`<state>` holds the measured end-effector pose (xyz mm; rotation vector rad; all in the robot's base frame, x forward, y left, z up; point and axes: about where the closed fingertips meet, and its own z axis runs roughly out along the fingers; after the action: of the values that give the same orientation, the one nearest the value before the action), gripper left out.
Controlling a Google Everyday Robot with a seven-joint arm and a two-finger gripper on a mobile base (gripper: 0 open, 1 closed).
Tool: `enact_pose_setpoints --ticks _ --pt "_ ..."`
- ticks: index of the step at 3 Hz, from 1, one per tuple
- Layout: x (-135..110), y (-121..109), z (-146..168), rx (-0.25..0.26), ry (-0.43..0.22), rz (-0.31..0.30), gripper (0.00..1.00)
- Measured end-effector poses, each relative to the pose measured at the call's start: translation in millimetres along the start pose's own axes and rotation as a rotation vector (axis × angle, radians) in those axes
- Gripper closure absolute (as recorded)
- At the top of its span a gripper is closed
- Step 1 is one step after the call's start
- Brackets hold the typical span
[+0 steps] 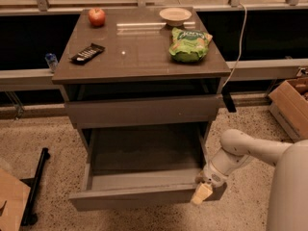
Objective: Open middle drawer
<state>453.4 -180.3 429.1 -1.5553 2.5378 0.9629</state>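
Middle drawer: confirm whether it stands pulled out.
Yes, the wide grey-brown middle drawer stands pulled far out, its grey inside showing, with the claw at its front's right end.
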Motion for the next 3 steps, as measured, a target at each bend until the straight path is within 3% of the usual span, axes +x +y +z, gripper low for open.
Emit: enact_pose_setpoints --ticks 1,2,3 --pt "0 0 0 0.000 0.000 0.000 0.53" --pt "20 29 -2 -0.025 -0.003 0.002 0.34" --pt "21 30 -2 -0.026 -0.004 0.003 0.12"
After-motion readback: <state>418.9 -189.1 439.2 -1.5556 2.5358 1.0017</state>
